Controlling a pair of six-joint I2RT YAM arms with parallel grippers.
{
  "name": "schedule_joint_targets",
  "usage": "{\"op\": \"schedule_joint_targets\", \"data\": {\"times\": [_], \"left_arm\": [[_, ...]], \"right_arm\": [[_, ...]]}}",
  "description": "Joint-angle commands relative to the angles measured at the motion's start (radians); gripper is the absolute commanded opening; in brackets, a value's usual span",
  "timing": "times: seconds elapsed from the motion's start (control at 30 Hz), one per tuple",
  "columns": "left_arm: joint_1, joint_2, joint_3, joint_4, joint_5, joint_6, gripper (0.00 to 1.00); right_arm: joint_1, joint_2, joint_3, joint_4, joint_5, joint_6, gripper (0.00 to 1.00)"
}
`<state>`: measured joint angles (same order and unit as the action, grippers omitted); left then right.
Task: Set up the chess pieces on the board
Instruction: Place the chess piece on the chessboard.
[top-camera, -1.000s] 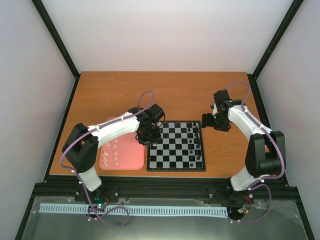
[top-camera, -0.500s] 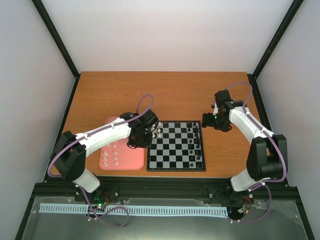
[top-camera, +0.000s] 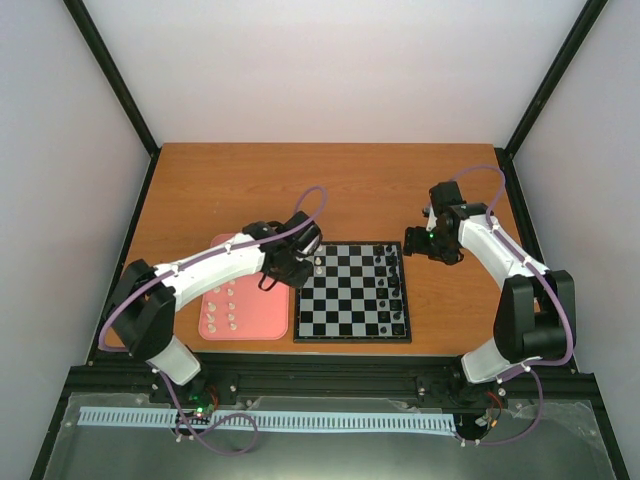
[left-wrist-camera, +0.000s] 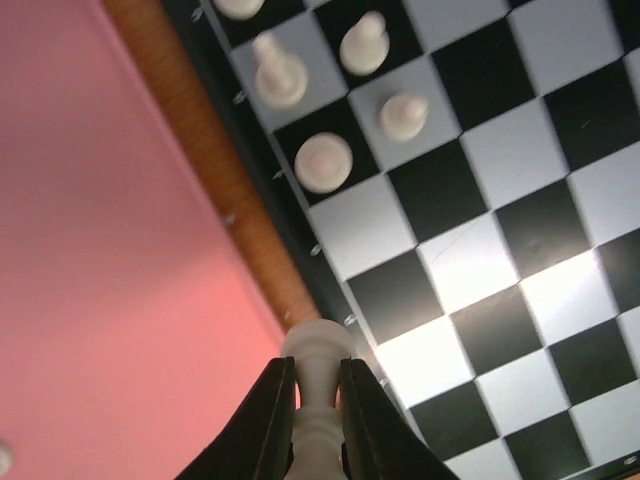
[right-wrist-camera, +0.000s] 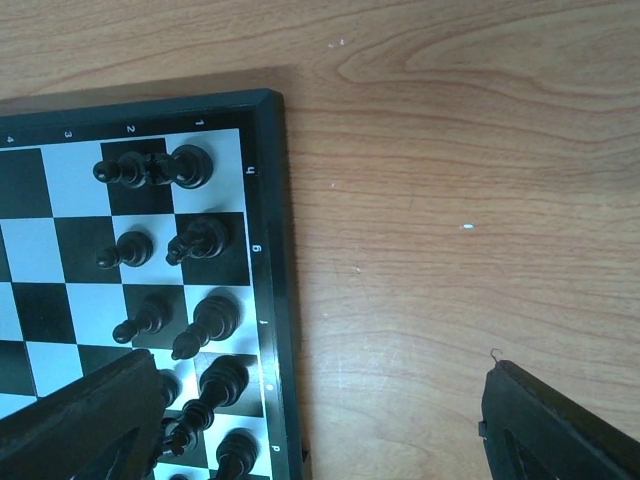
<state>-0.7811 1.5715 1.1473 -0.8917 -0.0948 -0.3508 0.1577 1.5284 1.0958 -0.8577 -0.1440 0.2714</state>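
Note:
My left gripper (top-camera: 284, 270) (left-wrist-camera: 317, 375) is shut on a cream chess piece (left-wrist-camera: 318, 345), pinched at its neck with the round base sticking out past the tips. It hangs over the gap between the pink tray (top-camera: 262, 312) and the board's (top-camera: 350, 339) left border. Several white pieces (left-wrist-camera: 323, 162) stand on the board's far left squares (top-camera: 318, 263). More white pieces (top-camera: 226, 306) lie in rows on the tray. My right gripper (top-camera: 412, 243) (right-wrist-camera: 320, 372) is open, empty, over the board's right edge (right-wrist-camera: 276, 250).
Black pieces (top-camera: 393, 290) (right-wrist-camera: 205, 320) fill the two right-hand columns of the board. Bare wooden tabletop (top-camera: 330, 190) lies beyond the board and to its right (right-wrist-camera: 450, 220). The pink tray's floor (left-wrist-camera: 120, 250) fills the left of the left wrist view.
My left gripper, still holding the piece, swung left over the tray's edge and has come back right toward the board's left border. The right arm has barely moved.

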Motion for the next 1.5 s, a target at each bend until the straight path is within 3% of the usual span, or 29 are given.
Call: {"op": "schedule_joint_targets", "data": {"times": [0.0, 0.17, 0.37, 0.53, 0.9, 1.47], "left_arm": [[-0.004, 0.036, 0.065, 0.068, 0.063, 0.012, 0.02], [-0.004, 0.042, 0.061, 0.105, 0.178, -0.049, 0.02], [-0.004, 0.021, 0.027, 0.093, 0.196, -0.061, 0.02], [-0.003, 0.036, 0.001, 0.112, 0.176, -0.092, 0.02], [-0.004, 0.073, -0.005, 0.074, 0.097, -0.192, 0.16], [-0.004, 0.153, 0.068, 0.068, 0.063, -0.269, 0.17]], "right_arm": [[0.0, 0.002, 0.011, 0.022, -0.007, 0.0, 1.0], [0.0, 0.008, 0.008, 0.025, -0.004, -0.003, 1.0], [0.0, 0.012, 0.0, 0.029, -0.005, -0.001, 1.0], [0.0, 0.021, 0.002, 0.033, -0.007, -0.002, 1.0], [0.0, 0.025, -0.008, 0.045, -0.007, -0.009, 1.0], [-0.006, 0.022, -0.022, 0.052, -0.011, -0.017, 1.0]]}}
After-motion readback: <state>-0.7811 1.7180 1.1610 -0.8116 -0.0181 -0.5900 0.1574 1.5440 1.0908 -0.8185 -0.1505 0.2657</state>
